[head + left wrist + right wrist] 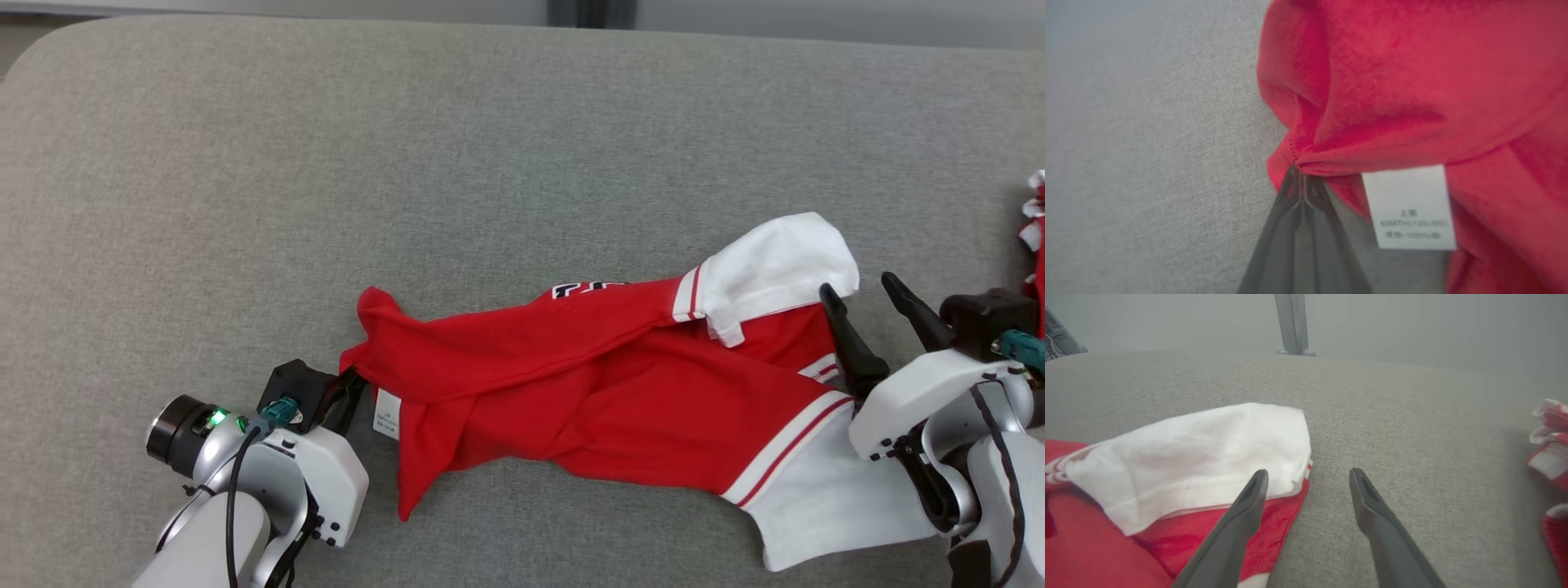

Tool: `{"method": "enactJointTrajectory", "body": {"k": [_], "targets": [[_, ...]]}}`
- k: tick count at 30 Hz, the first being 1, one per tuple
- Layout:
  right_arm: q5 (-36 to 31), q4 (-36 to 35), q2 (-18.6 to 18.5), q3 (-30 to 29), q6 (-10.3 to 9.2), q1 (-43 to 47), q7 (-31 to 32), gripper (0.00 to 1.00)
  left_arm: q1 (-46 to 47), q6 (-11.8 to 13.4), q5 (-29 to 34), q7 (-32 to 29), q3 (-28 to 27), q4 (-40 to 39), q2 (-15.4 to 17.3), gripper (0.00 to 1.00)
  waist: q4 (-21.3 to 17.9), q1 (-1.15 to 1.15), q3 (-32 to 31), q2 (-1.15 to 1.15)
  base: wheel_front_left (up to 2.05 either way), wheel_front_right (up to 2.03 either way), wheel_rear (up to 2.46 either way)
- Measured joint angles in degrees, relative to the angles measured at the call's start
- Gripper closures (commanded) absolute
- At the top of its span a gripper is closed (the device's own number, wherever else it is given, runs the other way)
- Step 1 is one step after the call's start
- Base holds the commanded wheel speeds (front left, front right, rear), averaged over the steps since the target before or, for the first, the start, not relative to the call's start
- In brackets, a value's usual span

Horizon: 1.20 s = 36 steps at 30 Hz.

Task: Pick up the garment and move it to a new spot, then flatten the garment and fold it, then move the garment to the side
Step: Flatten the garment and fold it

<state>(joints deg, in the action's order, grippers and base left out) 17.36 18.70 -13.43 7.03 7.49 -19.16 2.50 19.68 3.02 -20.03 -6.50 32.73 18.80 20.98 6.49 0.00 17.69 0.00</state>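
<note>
Pinched shut, the left claw (1300, 170) has its two dark fingers pressed together on a gathered bit of red hem, so it is holding the garment (588, 384) by that edge. Just beside the fingertips, on their right in the left wrist view, a white care label (1408, 208) hangs from the red cloth; its print is too blurred to read. To the other side of this claw there is grey counter (1147, 143).

From the left claw the garment runs across towards the right claw (857, 286), lying crumpled and twisted on the counter, red in the body with white sleeves trimmed in red and white stripes. The right claw stands wide, gripping nothing. Its left finger is over the garment's end, where one white sleeve (1200, 457) folds over the red cloth just ahead and to the left of the tip; whether that finger touches the fabric I cannot tell. Its right finger is over bare counter. The other white sleeve (816, 506) spreads out beside and under the right wrist. Off to the right of the right claw, apart from it, lies another red and white bundle of cloth (1549, 441).
</note>
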Motion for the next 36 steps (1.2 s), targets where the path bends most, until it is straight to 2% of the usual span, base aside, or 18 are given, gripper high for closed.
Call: {"method": "enactJointTrajectory", "body": {"k": [1, 2, 3, 4, 5, 10, 15, 21, 27, 36], "targets": [[0.3, 0.93, -0.04, 0.62, 0.0, -0.68, -0.36, 0.25, 0.29, -0.22, 0.01, 0.18, 0.07, 0.27, -0.08, 1.0, 0.39, 0.0, 0.33, 0.0, 0.0, 0.0, 0.0], [0.36, 1.63, -0.02, 0.99, 0.0, -1.32, -1.02, 0.61, 0.58, -0.26, 0.02, 0.48, 0.09, 0.52, -0.12, 1.0, 0.72, 0.0, 0.62, 0.0, 0.0, 0.0, 0.0], [0.46, 2.47, -0.1, 1.36, 0.0, -1.96, -1.27, 0.61, 0.8, -0.26, 0.03, 0.75, 0.11, 0.76, -0.2, 1.0, 1.01, 0.0, 0.83, 0.0, 0.0, 0.0, 0.0], [0.46, 2.97, -0.18, 1.81, 0.0, -2.4, -2.04, 0.85, 0.89, -0.27, 0.03, 1.05, 0.11, 1.05, -0.26, 1.0, 1.27, 0.0, 0.95, 0.0, 0.0, 0.0, 0.0], [0.48, 3.47, -0.21, 1.96, 0.0, -2.71, -2.7, 1.0, 0.97, -0.27, 0.02, 1.36, 0.11, 1.37, -0.4, 1.0, 1.46, 0.0, 0.96, 0.0, 0.0, 0.0, 0.0], [0.62, 3.78, -0.68, 1.98, 0.0, -2.93, -5.04, 1.0, 0.99, 0.41, 0.03, 3.56, -0.3, 2.13, -0.42, 1.0, 1.86, 0.0, 0.37, 0.0, 0.0, 0.0, 0.0], [0.78, -1.56, -0.54, 0.21, 0.0, -2.75, -7.21, 1.0, 0.99, 2.41, -0.05, 5.98, -2.33, -0.74, 0.82, 1.0, 1.52, 0.0, -0.83, 0.0, 0.0, 0.0, 0.0], [0.78, -10.57, -0.08, -2.34, 0.01, -2.59, -8.1, 1.0, 0.66, 5.66, 0.26, 6.35, -5.31, -9.79, 3.94, 1.0, 0.62, 0.0, -3.16, 0.0, 0.0, 0.0, 0.0], [1.7, -20.11, 2.77, -4.92, 0.0, -4.26, -11.31, 1.0, -1.5, 9.81, -2.11, 6.04, -10.71, -20.31, 5.76, 1.0, -0.84, 0.0, -6.06, 0.0, 0.0, 0.0, 0.0], [-0.42, -31.67, 3.59, -5.34, 0.0, -6.05, -9.99, 1.0, -1.66, 14.93, -1.89, 4.16, -17.29, -35.34, 9.82, 1.0, -2.38, 0.0, -10.35, 0.0, 0.0, 0.0, 0.0]]}}
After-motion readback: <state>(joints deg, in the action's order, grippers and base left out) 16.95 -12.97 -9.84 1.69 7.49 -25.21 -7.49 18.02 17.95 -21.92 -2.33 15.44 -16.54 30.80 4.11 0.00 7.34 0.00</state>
